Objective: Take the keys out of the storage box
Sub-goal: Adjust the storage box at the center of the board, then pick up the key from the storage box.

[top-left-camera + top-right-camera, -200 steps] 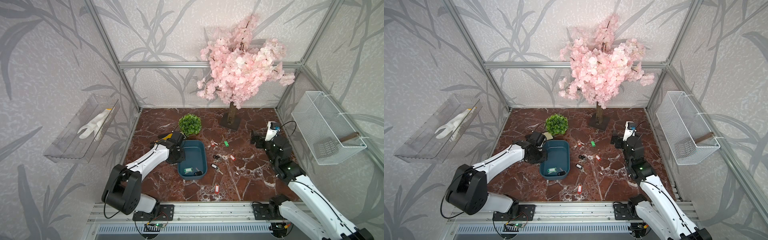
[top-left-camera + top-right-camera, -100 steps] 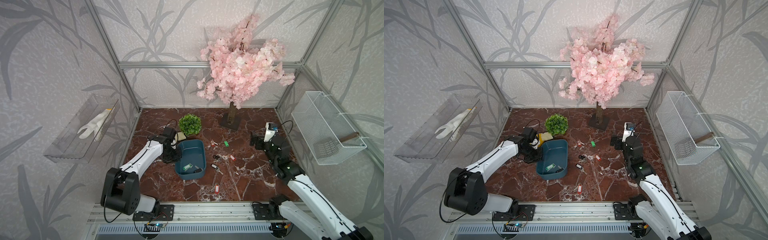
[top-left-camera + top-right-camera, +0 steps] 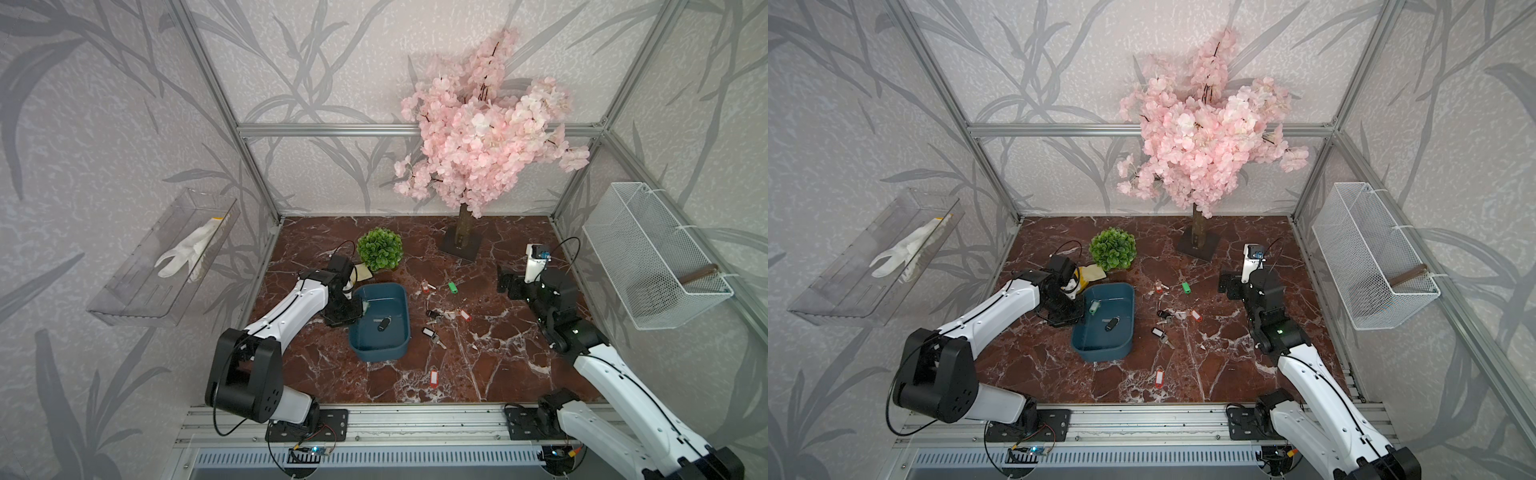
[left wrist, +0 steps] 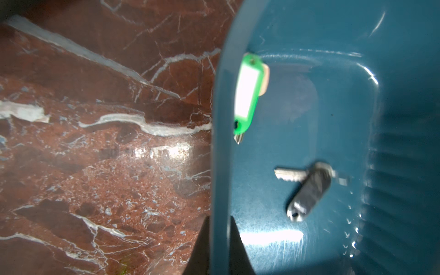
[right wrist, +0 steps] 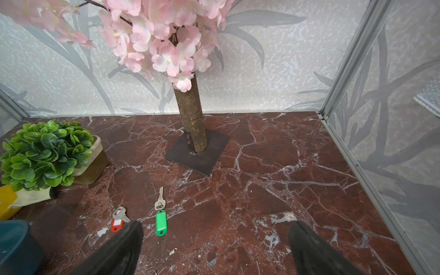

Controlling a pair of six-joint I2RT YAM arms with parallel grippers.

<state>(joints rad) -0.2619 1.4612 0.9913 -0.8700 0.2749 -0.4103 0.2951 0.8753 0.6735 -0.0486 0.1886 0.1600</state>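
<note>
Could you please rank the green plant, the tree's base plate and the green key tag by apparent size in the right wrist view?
1. green plant
2. base plate, though it sits farther away
3. green key tag, clearly smallest

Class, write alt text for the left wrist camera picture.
The left gripper is shut on the rim of a teal box. A green-tagged key and a black-tagged key lie inside. Red marble table shows beside it.
</note>
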